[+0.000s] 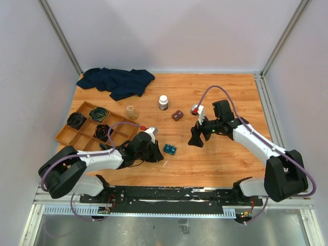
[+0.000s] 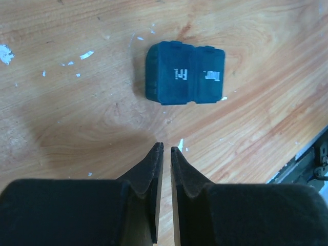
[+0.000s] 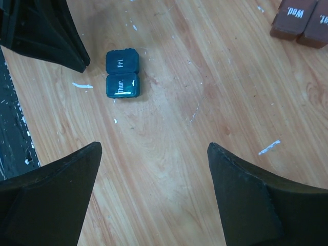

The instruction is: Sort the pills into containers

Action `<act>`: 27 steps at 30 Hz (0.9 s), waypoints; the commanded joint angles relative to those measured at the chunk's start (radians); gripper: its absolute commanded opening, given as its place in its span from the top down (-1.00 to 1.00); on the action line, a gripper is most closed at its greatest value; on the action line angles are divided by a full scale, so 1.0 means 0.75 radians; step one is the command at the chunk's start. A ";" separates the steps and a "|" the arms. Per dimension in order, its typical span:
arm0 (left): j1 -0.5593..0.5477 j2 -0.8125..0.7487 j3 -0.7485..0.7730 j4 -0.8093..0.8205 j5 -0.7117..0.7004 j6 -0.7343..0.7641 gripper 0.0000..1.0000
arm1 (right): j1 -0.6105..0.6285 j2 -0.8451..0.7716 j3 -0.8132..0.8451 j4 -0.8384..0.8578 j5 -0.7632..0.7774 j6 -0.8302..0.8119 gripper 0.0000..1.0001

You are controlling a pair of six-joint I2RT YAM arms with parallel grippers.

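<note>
Teal case [image 2: 184,74] lies on the table [image 2: 77,118], lids up.
Left gripper [image 2: 165,147] is pinched together, empty, near it; right gripper [image 3: 154,147] hangs spread wide, empty.

Item: small teal case [image 1: 169,149], two square compartments joined side by side.
Lids: both shut, marked "Fri" and "Thur" in white lettering.
Pose: lying flat, lids facing up.
Place: on the wooden table [image 1: 225,154], toward its near edge, about midway across.
</note>
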 commanded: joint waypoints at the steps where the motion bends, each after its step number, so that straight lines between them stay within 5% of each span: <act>1: -0.012 0.088 0.058 0.071 -0.083 -0.037 0.69 | 0.058 0.075 0.015 0.068 0.106 0.114 -0.64; 11: -0.010 0.405 0.362 0.059 -0.239 0.091 0.68 | 0.068 0.127 0.054 0.063 0.236 0.202 -0.12; 16: -0.012 0.607 0.598 0.069 -0.148 0.190 0.69 | 0.007 0.095 0.070 0.053 0.288 0.242 0.16; 21: -0.012 0.685 0.710 0.085 -0.082 0.250 0.64 | -0.130 0.016 0.068 0.010 0.043 0.151 0.13; 27: -0.013 0.445 0.601 0.094 -0.196 0.377 0.38 | -0.123 -0.105 0.060 -0.120 -0.231 -0.154 -0.32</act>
